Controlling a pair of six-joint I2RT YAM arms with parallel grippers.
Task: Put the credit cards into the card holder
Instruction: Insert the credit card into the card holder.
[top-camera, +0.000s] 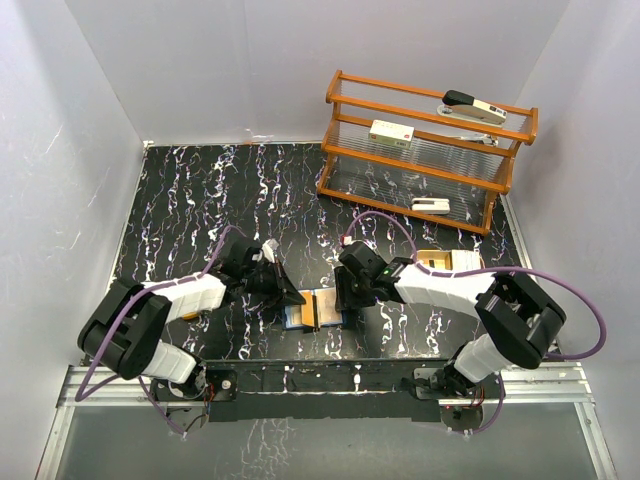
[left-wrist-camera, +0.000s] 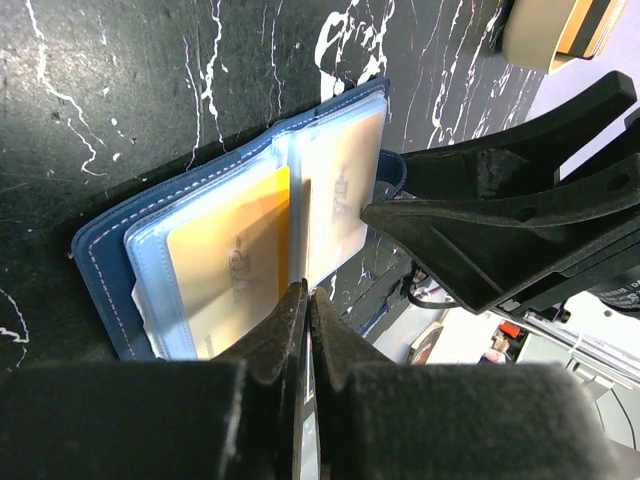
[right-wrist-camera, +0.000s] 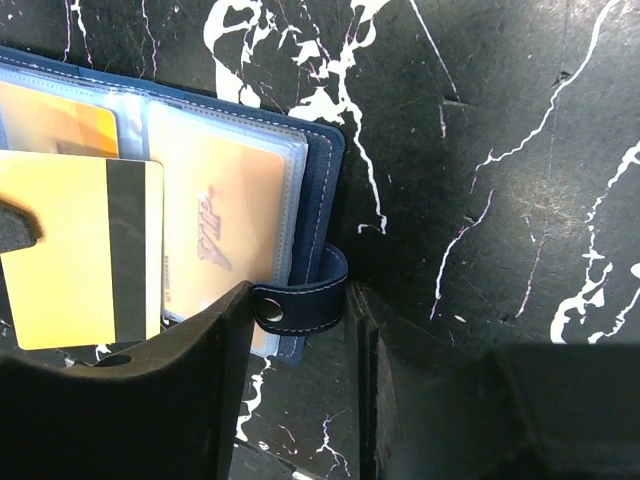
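Note:
The card holder (top-camera: 315, 310) lies open on the black marbled table, navy outside, with clear sleeves that hold tan-orange cards (left-wrist-camera: 230, 250). My left gripper (left-wrist-camera: 305, 292) is shut on a yellow credit card with a black stripe (right-wrist-camera: 80, 260). It holds the card just over the holder's middle fold. My right gripper (right-wrist-camera: 300, 300) is closed round the holder's navy snap tab (right-wrist-camera: 300, 305) at its right edge, with a finger touching each side. In the top view the left gripper (top-camera: 290, 296) and the right gripper (top-camera: 348, 300) flank the holder.
A beige shallow tray (top-camera: 445, 262) with more cards sits just right of the right gripper. It also shows in the left wrist view (left-wrist-camera: 535, 40). A wooden rack (top-camera: 420, 150) with white devices stands at the back right.

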